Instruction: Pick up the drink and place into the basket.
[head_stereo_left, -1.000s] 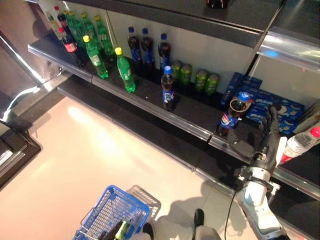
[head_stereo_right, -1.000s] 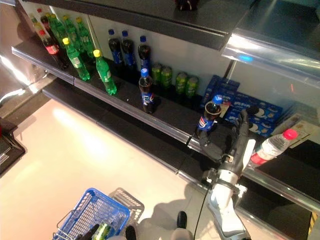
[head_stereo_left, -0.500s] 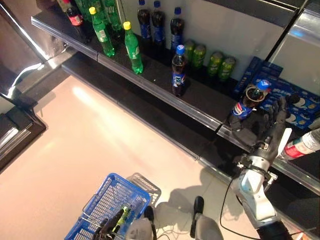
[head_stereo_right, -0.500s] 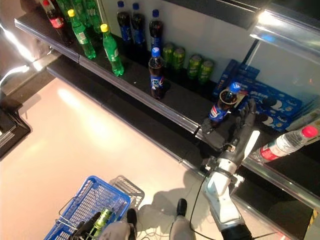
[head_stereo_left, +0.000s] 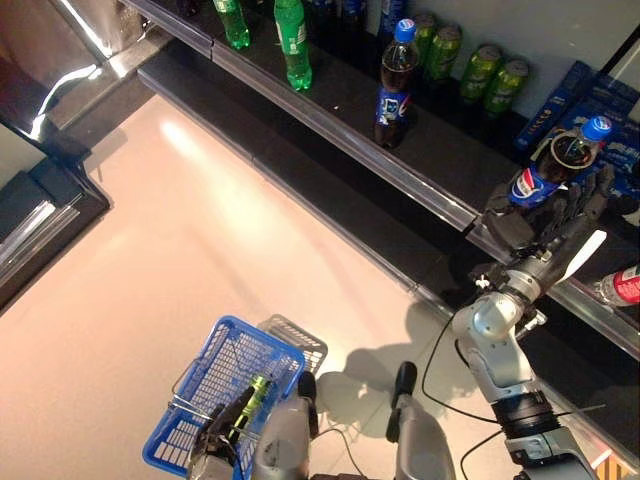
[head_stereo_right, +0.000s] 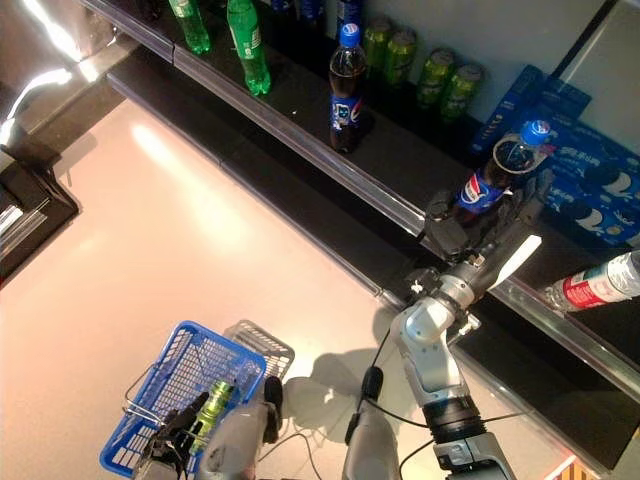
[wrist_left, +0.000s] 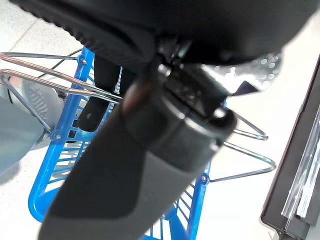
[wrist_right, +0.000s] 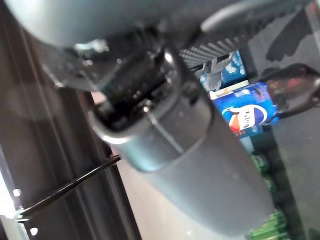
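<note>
Drink: dark cola bottle with blue cap (head_stereo_left: 553, 167), tilted over the dark shelf (head_stereo_left: 420, 160).
Right hand (head_stereo_left: 556, 222): fingers (head_stereo_left: 590, 196) open round the bottle.
Left hand (head_stereo_left: 222, 437): clenched on blue wire basket (head_stereo_left: 195, 395) handle.

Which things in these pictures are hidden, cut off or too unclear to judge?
- Right hand: it is at the cola bottle, but its own wrist view is filled by the thumb, so a closed grip cannot be confirmed.
- Left hand: its bulk blocks its wrist view; only the blue basket and wire handles show past it.
- Basket contents: a green can shows, partly behind the wires.
- Red-labelled bottle: cut off by the eye views' right edge.
</note>
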